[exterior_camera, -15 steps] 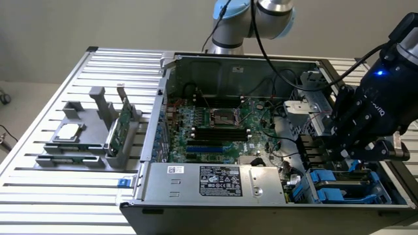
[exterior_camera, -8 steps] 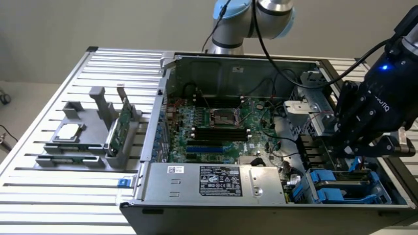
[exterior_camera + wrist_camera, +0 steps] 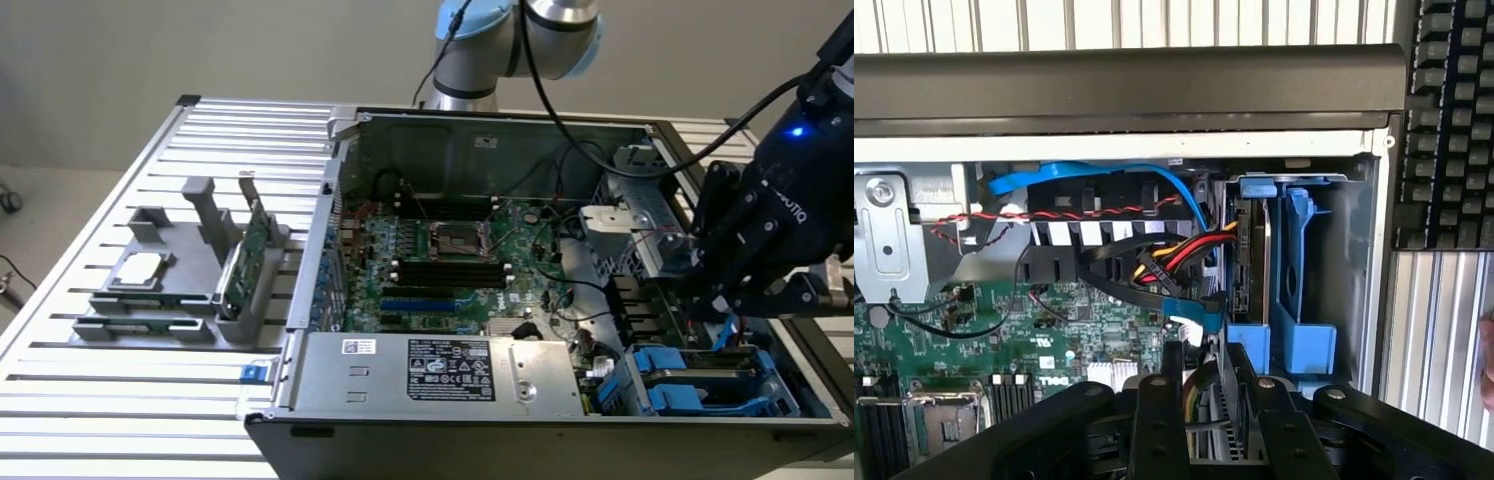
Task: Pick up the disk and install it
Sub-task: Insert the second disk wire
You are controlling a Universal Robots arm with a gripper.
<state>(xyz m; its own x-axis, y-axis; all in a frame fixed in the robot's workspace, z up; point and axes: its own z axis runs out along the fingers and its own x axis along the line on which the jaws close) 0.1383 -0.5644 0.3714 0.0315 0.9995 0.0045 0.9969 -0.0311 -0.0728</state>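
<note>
The disk (image 3: 1246,265) stands on edge in the blue drive bay (image 3: 1299,300) at the corner of the open computer case. I see it end-on as a dark metal strip with a blue tab at its far end. My gripper (image 3: 1206,365) reaches down to the left of its near end, with its black fingers apart and cables between them, and does not hold the disk. In the exterior view the gripper (image 3: 727,325) hangs over the bay (image 3: 667,385) at the case's near right corner. A bit of a blue cable (image 3: 733,338) shows just under it.
Red, yellow, black and blue cables (image 3: 1154,265) run beside the bay over the motherboard (image 3: 441,250). The power supply (image 3: 454,370) fills the case's front. On the exterior view's left, a grey fixture holds a silver chip (image 3: 140,270) and a green card (image 3: 247,260). A keyboard (image 3: 1454,120) lies outside the case.
</note>
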